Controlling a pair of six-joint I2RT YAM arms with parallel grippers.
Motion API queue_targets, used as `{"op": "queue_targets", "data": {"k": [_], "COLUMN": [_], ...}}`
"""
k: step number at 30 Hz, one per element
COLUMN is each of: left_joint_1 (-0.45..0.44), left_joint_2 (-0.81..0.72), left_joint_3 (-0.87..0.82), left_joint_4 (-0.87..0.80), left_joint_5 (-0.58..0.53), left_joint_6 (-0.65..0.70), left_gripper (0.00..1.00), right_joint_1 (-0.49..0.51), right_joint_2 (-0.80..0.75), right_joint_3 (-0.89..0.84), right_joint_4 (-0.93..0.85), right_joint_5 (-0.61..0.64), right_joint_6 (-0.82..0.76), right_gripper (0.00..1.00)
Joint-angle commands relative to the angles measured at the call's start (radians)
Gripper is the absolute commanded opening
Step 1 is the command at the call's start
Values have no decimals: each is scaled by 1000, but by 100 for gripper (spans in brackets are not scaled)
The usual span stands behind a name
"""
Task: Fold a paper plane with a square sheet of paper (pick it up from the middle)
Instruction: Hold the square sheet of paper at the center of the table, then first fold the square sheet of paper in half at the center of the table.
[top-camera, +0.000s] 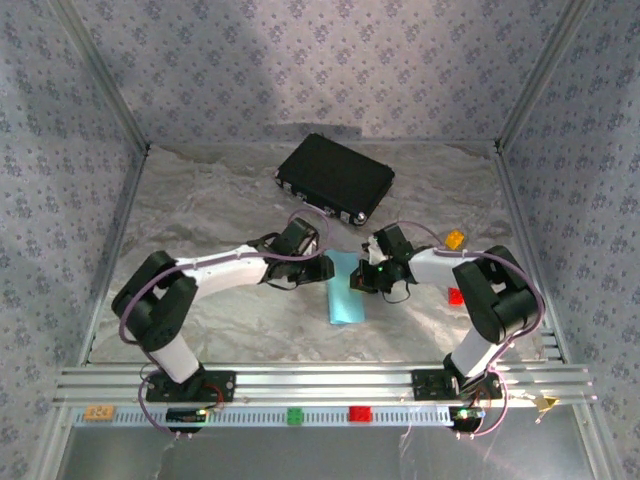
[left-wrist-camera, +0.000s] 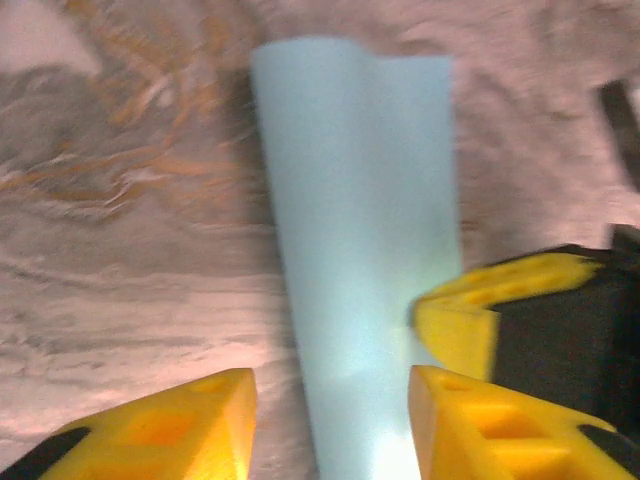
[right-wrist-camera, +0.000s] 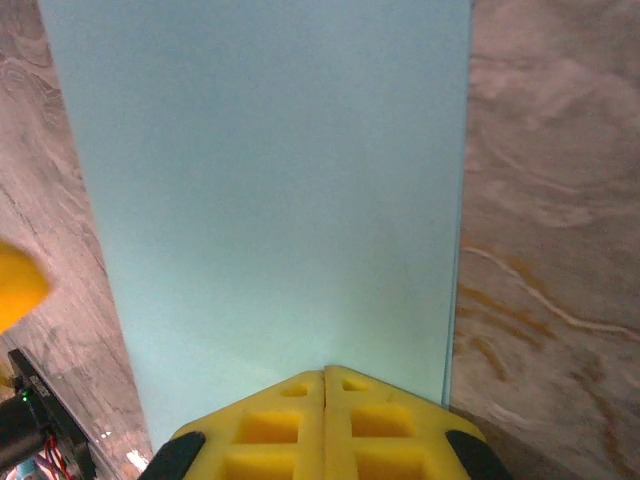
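Paper (left-wrist-camera: 360, 250) between left jaws, under closed right jaws

Marbled table (top-camera: 200, 205) with blue paper (top-camera: 346, 296), black case (top-camera: 335, 178), orange block (top-camera: 455, 239)

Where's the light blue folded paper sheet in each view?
Top external: light blue folded paper sheet, centre of the marbled grey table cover.
Left wrist: centre, running top to bottom.
Right wrist: upper middle, to the top edge.
Shared landmark: that marbled cover beside the sheet.
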Motion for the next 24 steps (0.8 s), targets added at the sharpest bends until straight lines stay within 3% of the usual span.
{"op": "queue_targets", "data": {"k": [1, 3, 5, 15, 24], "left_joint_1": [10, 18, 19, 30, 45], "left_joint_2": [-37, -25, -4, 116, 166], "left_joint_3": [-39, -55, -55, -78, -98], "left_joint_4": [150, 218, 261, 403, 395], "left_joint_5": [98, 148, 193, 285, 287], "left_joint_6": [-33, -60, -70, -128, -111], "left_gripper": [31, 10, 0, 0, 0], "right_joint_1": [-8, -8, -8, -11, -11], "right_joint_2": [19, 19, 17, 18, 23], "right_joint_3": [-39, -43, -45, -62, -63], "right_joint_4": [-131, -125, -119, -89, -78], "right_joint_5": [81, 84, 84, 85, 78], "right_joint_6": [-35, -30, -24, -4, 2], "right_gripper": [0, 0, 0, 0, 0]}}
